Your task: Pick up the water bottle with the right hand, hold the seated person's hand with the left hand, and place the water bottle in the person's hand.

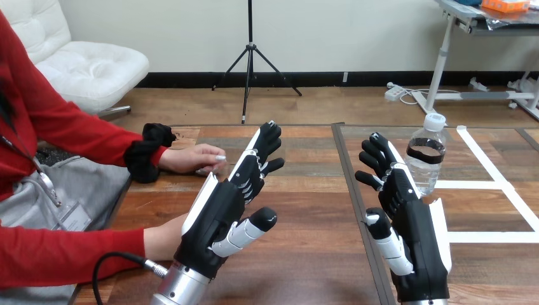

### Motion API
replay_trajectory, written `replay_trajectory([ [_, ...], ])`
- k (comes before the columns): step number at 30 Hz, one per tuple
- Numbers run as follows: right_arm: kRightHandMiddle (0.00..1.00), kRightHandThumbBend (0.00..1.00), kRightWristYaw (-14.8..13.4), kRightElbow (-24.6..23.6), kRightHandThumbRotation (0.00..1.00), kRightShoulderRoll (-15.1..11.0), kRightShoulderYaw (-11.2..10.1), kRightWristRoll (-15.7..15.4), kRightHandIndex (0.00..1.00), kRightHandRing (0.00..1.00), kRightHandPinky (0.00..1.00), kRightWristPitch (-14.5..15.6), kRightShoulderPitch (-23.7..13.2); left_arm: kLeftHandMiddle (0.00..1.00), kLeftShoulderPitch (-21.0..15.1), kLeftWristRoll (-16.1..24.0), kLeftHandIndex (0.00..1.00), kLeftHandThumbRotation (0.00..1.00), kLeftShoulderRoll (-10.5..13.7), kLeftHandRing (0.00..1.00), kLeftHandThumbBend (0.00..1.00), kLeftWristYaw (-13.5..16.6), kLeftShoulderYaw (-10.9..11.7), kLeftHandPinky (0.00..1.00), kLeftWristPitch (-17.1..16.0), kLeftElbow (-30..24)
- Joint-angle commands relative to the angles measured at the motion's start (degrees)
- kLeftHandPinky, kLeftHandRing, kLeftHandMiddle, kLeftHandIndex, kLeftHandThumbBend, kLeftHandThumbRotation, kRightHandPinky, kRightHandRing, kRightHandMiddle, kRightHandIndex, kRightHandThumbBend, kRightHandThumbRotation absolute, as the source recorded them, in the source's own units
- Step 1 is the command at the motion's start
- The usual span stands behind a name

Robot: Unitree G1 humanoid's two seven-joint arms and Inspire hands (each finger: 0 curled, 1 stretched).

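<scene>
Head view: water bottle [426,155] stands upright on the table [305,267], right side, just beyond my right hand [407,222] & a bit to its right; not touching, as far as I can tell. Clear plastic w/ white cap and a dark label band. My guess: light, thin-walled, dents if squeezed hard, slick, tips easily bc tall & narrow. Best grip prob. round the mid body at the label band, thumb one side, fingers opposite, moderate squeeze; not the cap.

Right hand is loose, fingers spread and a little bent, nothing in it. Left hand [222,210] same: fingers stretched fwd, thumb out, empty.

Near it, the person's upper hand [194,159] lies on the table just left of my left fingers. Lower down, the person's lower hand [162,236] sits right beside my left palm, partly hidden by it; contact, can't tell.

Flat white tape lines [483,184] run on the table by the bottle, no obstacle. Nothing between right hand & bottle, so the path looks free.
</scene>
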Motion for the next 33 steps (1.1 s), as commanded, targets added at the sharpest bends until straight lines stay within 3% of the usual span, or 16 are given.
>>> replay_trajectory([
  [1, 0.91, 1.0, -0.1, -1.9, 0.89, 0.0, 0.0, 0.3, 0.92, 0.9, 0.81, 0.1, -4.1, 1.0, -3.8, 0.3, 1.0, 0.83, 0.3, 0.98, 1.0, 0.7, 0.4, 0.91, -0.6, -0.1],
  [21, 0.91, 1.0, 0.1, -3.1, 0.87, -0.4, -0.3, 1.0, 0.91, 0.89, 0.82, 0.1, -3.5, 1.0, -3.8, 0.1, 1.0, 0.83, 0.2, 0.98, 1.0, 0.7, 0.4, 0.91, -0.8, -0.1],
  [33, 0.91, 1.0, -1.5, -3.2, 0.83, -0.7, -2.0, 1.2, 0.9, 0.88, 0.78, -0.3, -3.5, 1.0, -3.9, -0.4, 1.0, 0.82, -0.1, 0.98, 1.0, 0.5, 0.4, 0.91, -0.4, -0.3],
])
